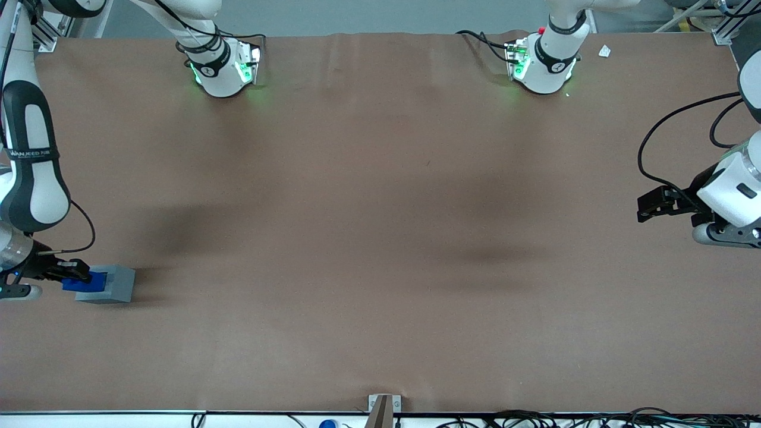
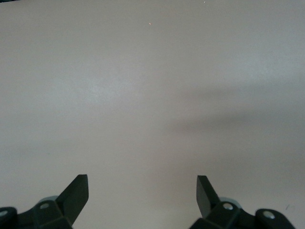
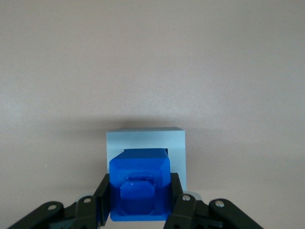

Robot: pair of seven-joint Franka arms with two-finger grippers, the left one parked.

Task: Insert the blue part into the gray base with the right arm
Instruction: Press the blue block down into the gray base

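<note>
- We see the gripper at the working arm's end of the table, low over the gray base, with the right arm reaching down to it from above.
- From the right wrist view, the gripper has its two fingers pressed against either side of the blue part, so we read it as closed on the part and carrying it.
- The blue part sits over the gray base, its leading end at the mouth of the square socket; we cannot tell how deep it has gone in, if at all.
- The gray base rests on the brown table, near the left edge of the front view, with nothing else close to it.
- We judge the step in hand to be the insertion itself: the part is grasped and brought to the socket, but not seated.
- In our view, the next move calls for keeping the part square to the socket walls and pressing it in steadily along the socket's axis, with the grip held until it seats.
- A small tilt or sideways offset could jam the part on the rim or push the base across the table, since nothing holds the base down.
</note>
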